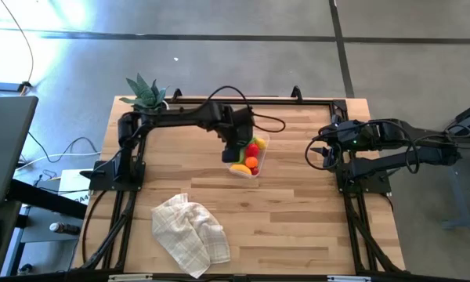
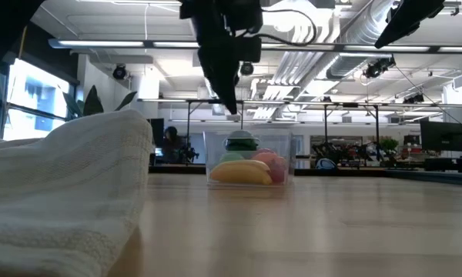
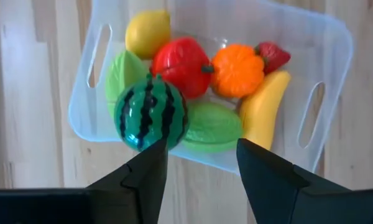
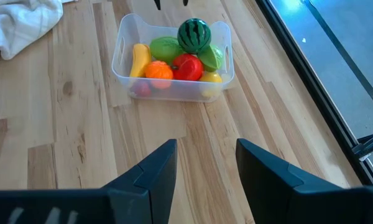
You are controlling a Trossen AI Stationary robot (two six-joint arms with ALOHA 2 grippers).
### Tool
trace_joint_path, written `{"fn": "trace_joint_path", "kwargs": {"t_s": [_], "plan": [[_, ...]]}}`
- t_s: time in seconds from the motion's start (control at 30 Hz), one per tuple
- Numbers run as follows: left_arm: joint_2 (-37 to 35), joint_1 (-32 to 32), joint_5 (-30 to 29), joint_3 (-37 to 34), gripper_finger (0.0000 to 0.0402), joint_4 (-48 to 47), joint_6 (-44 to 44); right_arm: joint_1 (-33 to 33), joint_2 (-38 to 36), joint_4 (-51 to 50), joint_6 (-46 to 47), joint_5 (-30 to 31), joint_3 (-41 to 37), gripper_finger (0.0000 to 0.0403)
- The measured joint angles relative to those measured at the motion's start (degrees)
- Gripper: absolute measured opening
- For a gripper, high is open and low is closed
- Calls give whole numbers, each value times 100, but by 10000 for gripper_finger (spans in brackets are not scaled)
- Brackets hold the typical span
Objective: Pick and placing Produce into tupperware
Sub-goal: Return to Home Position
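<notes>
The clear tub [image 1: 258, 146] [image 3: 336, 37] [image 4: 174, 92] stands near the middle of the table. It holds the striped melon [image 3: 151, 112] [image 4: 193, 34] on top of the green pieces [image 3: 211, 127], a red piece [image 3: 180, 65], the orange ball [image 3: 237, 70], the banana [image 3: 261, 109] [image 2: 240, 172] and a yellow lemon [image 3: 148, 31]. My left gripper [image 1: 235, 150] [image 3: 202, 146] [image 2: 231, 106] hangs open above the tub's melon end, pointing down and clear of the fruit. My right gripper [image 1: 313, 153] [image 4: 205, 149] waits open over the table's right side, facing the tub.
A crumpled white checked cloth [image 1: 192, 231] [image 2: 61, 177] lies near the table's near-left corner. A spiky green plant in a white pot [image 1: 146, 92] stands at the far-left corner. Bare wood [image 1: 298, 211] lies between the tub and the near edge.
</notes>
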Motion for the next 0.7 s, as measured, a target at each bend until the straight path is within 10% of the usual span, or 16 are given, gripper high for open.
{"fn": "trace_joint_path", "kwargs": {"t_s": [0.7], "plan": [[-2,-175,219,-228,172,-458,-565,2,1,0,-2,-2,1,156]]}}
